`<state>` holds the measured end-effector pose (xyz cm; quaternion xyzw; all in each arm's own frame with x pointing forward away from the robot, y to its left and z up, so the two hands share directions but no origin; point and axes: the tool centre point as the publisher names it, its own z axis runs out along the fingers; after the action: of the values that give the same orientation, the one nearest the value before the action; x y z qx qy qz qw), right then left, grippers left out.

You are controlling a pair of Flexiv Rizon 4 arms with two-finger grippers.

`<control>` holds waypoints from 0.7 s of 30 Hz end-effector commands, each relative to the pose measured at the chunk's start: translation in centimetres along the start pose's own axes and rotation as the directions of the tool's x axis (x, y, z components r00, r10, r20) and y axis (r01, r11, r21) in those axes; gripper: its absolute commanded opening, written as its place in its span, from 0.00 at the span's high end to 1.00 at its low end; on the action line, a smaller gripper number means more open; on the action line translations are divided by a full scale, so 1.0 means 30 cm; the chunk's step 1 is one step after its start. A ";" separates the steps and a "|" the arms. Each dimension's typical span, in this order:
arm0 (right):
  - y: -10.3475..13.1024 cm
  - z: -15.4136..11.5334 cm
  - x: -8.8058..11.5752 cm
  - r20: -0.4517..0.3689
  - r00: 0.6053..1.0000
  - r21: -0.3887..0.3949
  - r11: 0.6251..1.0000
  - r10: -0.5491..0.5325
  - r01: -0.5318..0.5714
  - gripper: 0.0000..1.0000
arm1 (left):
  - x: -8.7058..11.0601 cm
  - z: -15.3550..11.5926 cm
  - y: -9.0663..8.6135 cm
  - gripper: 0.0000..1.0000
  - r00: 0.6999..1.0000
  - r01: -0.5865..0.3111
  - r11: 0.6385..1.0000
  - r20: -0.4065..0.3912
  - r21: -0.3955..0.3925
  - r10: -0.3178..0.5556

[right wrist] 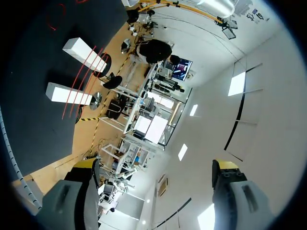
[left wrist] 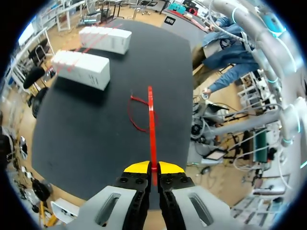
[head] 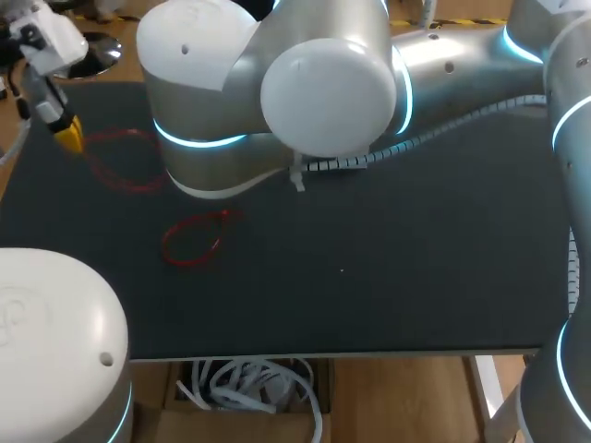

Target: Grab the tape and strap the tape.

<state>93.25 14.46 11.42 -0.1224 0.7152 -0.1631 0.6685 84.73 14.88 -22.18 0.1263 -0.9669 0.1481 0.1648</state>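
Observation:
My left gripper [left wrist: 152, 168] is shut on a thin red strap [left wrist: 152, 122] that runs straight out ahead of its yellow tips and ends in a loop [left wrist: 135, 113] over the black table. In the head view this gripper [head: 68, 131] hangs at the table's far left, the held strap's loop [head: 122, 162] trailing to its right. A second red strap loop [head: 194, 238] lies loose on the table, left of the middle. My right gripper [right wrist: 157, 165] is open and empty, pointing sideways high above the table. In the head view it is hidden behind the right arm [head: 332, 92].
Two white boxes [left wrist: 81, 69] [left wrist: 106, 39] stand at the table's far end ahead of the left gripper, with several red straps lying across them. The right wrist view shows these boxes [right wrist: 84, 51] [right wrist: 66, 94] too. The right arm's elbow covers the far middle of the table [head: 388, 268].

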 end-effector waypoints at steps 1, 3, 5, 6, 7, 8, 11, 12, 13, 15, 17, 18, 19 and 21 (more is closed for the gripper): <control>-0.007 -0.002 -0.005 -0.004 1.000 -0.004 1.000 -0.004 0.004 0.00 | -0.010 0.012 0.056 1.00 0.998 0.028 0.999 -0.053 -0.015 -0.029; -0.007 -0.002 -0.005 -0.004 1.000 -0.004 1.000 -0.004 0.004 0.00 | -0.014 0.013 0.096 1.00 0.997 0.056 0.998 -0.056 -0.027 -0.058; -0.007 -0.002 -0.005 -0.004 1.000 -0.004 1.000 -0.004 0.004 0.00 | -0.023 0.010 0.130 1.00 0.996 0.069 0.997 -0.057 -0.037 -0.071; -0.007 -0.002 -0.005 -0.004 1.000 -0.004 1.000 -0.004 0.004 0.00 | -0.028 0.005 0.147 1.00 0.995 0.081 0.996 -0.063 -0.049 -0.084; -0.007 -0.002 -0.005 -0.004 1.000 -0.004 1.000 -0.004 0.004 0.00 | -0.035 -0.004 0.165 1.00 0.995 0.078 0.995 -0.059 -0.054 -0.082; -0.007 -0.002 -0.005 -0.004 1.000 -0.004 1.000 -0.004 0.004 0.00 | -0.043 -0.015 0.183 1.00 0.994 0.076 0.994 -0.066 -0.081 -0.082; -0.007 -0.002 -0.005 -0.004 1.000 -0.004 1.000 -0.004 0.004 0.00 | -0.058 -0.045 0.228 1.00 0.993 0.095 0.990 -0.055 -0.104 -0.101; -0.007 -0.002 -0.005 -0.004 1.000 -0.004 1.000 -0.004 0.004 0.00 | -0.062 -0.058 0.243 1.00 0.992 0.109 0.988 -0.057 -0.110 -0.116; -0.007 -0.002 -0.005 -0.004 1.000 -0.004 1.000 -0.004 0.004 0.00 | -0.070 -0.071 0.261 1.00 0.991 0.115 0.986 -0.054 -0.124 -0.123; -0.007 -0.002 -0.005 -0.004 1.000 -0.004 1.000 -0.004 0.004 0.00 | -0.083 -0.093 0.289 1.00 0.991 0.124 0.984 -0.042 -0.126 -0.130; -0.007 -0.002 -0.005 -0.004 1.000 -0.004 1.000 -0.004 0.004 0.00 | -0.093 -0.111 0.302 1.00 0.991 0.126 0.983 -0.033 -0.130 -0.132; -0.007 -0.002 -0.005 -0.004 1.000 -0.004 1.000 -0.004 0.004 0.00 | -0.095 -0.120 0.303 1.00 0.991 0.127 0.982 -0.030 -0.138 -0.133; -0.007 -0.002 -0.005 -0.004 1.000 -0.004 1.000 -0.004 0.004 0.00 | -0.099 -0.128 0.308 1.00 0.991 0.128 0.982 -0.030 -0.140 -0.133; -0.007 -0.002 -0.005 -0.004 1.000 -0.004 1.000 -0.004 0.004 0.00 | -0.100 -0.140 0.316 1.00 0.990 0.133 0.981 -0.020 -0.139 -0.137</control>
<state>93.26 14.42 11.44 -0.1226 0.7153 -0.1628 0.6684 85.60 25.32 -22.29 0.1783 -0.9618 0.0724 0.1945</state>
